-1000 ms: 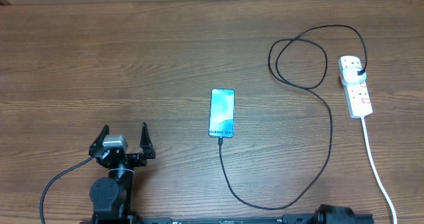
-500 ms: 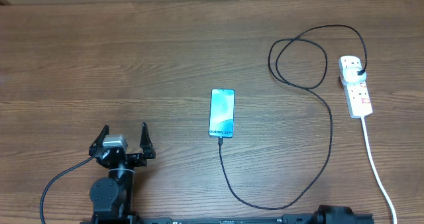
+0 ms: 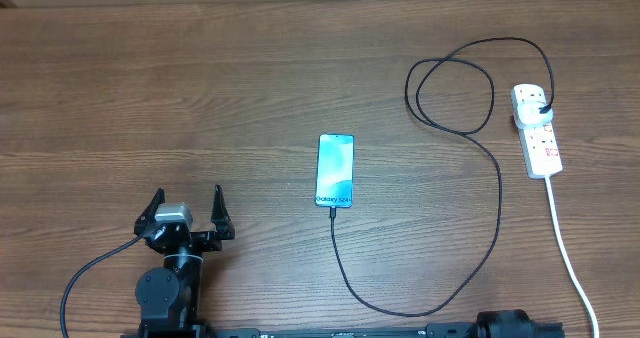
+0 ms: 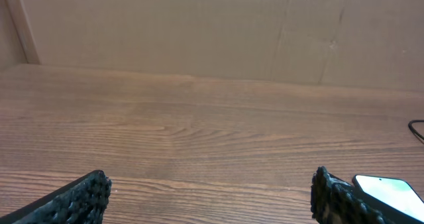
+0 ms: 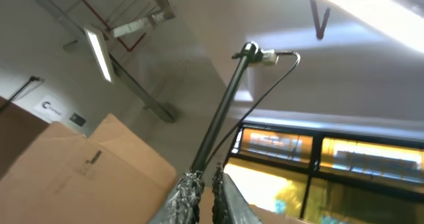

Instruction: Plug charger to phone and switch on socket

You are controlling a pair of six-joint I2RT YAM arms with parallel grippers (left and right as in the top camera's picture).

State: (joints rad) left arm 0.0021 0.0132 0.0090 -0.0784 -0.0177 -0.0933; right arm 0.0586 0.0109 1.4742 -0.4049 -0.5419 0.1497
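Down at the near-left edge of the table (image 3: 200,78), the left arm sits folded low over its base, with the left tool (image 3: 188,194) pointing away across the wood. Its two fingers are spread wide apart with nothing between them. The left wrist view shows the same: the textured black fingertips (image 4: 79,197) stand at either side of the picture, with bare wood grain between them and a corner of the phone's bright screen just past the right one.

Only a dark part of the right arm shows at the near edge of the table in the overhead view. Its wrist camera is tilted upward at a ceiling, a strip light and a cardboard box. The right tool (image 5: 204,173) has its fingers drawn together with only a thin gap, and nothing is visible in its grip.

The phone (image 3: 335,170) lies flat near the middle of the table, screen up and lit light blue, well apart from both tools. The charger (image 3: 497,208) has its connector tip at the phone's near short edge. Its black cable swings toward the near edge, runs up the right side, makes a loose loop and arches over to the socket (image 3: 540,138). The white plug sits in the far half of that white strip at the right of the table. Red marks show on the strip, but the switch position is too small to read. A white cord (image 3: 570,258) trails from it toward the near-right edge.
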